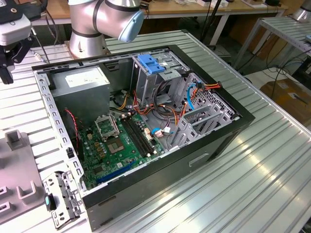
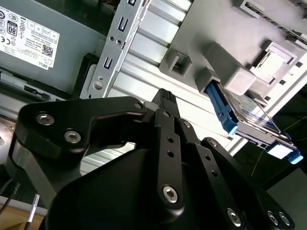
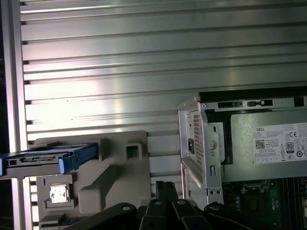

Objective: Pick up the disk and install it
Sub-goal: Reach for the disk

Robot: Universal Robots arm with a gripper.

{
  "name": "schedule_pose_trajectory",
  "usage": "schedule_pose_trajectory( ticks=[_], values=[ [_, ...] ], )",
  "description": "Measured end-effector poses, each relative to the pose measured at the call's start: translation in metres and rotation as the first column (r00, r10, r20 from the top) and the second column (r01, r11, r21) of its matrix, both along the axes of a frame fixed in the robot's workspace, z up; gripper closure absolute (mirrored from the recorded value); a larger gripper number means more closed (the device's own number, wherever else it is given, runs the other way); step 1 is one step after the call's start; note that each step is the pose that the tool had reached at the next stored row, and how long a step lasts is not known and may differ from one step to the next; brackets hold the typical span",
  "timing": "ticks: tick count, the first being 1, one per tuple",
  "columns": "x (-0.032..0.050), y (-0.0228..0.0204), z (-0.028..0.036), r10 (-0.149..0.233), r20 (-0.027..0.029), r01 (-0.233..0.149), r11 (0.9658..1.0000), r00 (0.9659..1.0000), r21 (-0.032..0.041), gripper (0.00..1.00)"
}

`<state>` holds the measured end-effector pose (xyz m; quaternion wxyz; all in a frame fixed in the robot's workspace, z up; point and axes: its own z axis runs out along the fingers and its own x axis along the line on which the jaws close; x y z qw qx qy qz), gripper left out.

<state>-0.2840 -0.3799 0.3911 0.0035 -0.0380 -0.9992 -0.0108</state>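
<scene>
A: Since the disk (image 3: 48, 160) sits in the grey holder (image 3: 115, 172), which way from the gripper (image 2: 165, 98) is it?
B: Sideways, away from the computer case (image 3: 211, 143); the gripper hangs over the table (image 3: 144, 72) between case and holder, apart from the disk.
A: Its long axis?
B: Upright, I think.
A: And the gripper?
B: It holds nothing; it is closed.
</scene>
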Motion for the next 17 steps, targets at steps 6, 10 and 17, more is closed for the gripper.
schedule_pose_trajectory(
  ticks=[6, 10, 17],
  values=[
    [-0.0099, 0.0, -0.0003, 0.0, -0.0027, 0.0, 1.0, 1.0, 0.0, 0.89],
    [-0.0158, 0.0, -0.0005, 0.0, -0.0044, 0.0, 1.0, 1.0, 0.0, 0.89],
    [-0.0276, 0.0, -0.0008, 0.0, -0.0077, 0.0, 1.0, 1.0, -0.0001, 0.89]
  ],
)
